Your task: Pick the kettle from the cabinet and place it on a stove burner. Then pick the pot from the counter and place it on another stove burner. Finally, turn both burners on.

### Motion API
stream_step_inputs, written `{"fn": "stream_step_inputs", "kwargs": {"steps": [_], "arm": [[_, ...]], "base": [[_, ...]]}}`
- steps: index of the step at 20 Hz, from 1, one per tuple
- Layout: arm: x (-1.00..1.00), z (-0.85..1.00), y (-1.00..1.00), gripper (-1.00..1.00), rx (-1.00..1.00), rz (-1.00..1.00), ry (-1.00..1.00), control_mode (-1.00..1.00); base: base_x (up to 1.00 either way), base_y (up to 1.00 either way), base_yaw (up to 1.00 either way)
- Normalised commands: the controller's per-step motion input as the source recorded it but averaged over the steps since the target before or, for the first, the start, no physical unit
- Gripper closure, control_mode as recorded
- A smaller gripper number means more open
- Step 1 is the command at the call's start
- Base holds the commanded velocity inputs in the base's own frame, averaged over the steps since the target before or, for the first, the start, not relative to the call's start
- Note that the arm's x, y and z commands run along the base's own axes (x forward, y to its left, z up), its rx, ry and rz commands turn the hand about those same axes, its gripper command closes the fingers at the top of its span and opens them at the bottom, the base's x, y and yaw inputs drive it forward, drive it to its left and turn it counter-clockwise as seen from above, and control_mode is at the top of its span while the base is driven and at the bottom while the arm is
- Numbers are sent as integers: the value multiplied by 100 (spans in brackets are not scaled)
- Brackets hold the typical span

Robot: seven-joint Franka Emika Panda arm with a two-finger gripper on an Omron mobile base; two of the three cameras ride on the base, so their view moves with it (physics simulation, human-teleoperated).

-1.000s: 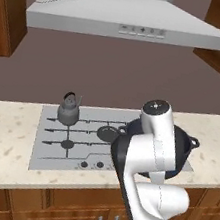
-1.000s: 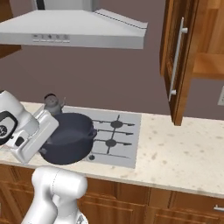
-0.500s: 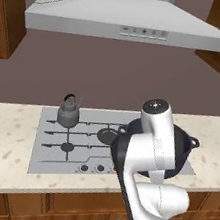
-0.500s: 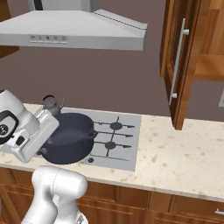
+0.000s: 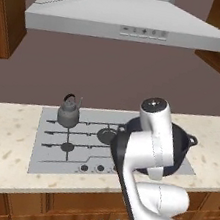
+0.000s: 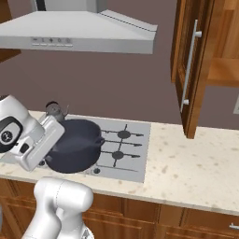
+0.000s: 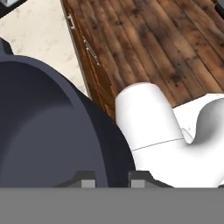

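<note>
Hand view has jaws pinching the pot (image 7: 48, 127) rim; left base view adds kettle (image 5: 68, 115).

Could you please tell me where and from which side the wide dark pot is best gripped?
Grip the wide dark blue-grey round pot by its thin upright rim, coming from above. The pincer straddles that wall in the hand view. The small loop handles look too small to grip.

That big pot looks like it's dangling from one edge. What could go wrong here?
The gripper pinches only the pot rim, so the heavy pot could tilt or slip out. It hangs over the cooktop's front corner, not squarely over a burner, so it may land off-centre. Swinging it could bump the kettle at the cooktop's back left.
</note>
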Motion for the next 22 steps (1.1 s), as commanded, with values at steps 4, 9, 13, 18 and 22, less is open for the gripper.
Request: {"fn": "stream_step_inputs", "kwargs": {"steps": [4,9,13,18,22], "arm": [[52,0,13,100,0,0,0,-100],[51,0,6,100,0,0,1,-100],[42,-1,3,100,0,0,0,-100],[13,-2,-15,100,0,0,0,-100],[26,-7,0,100,0,0,0,-100]], "base": [[0,0,0],[0,0,0],[0,0,0],[0,0,0],[0,0,0]]}}
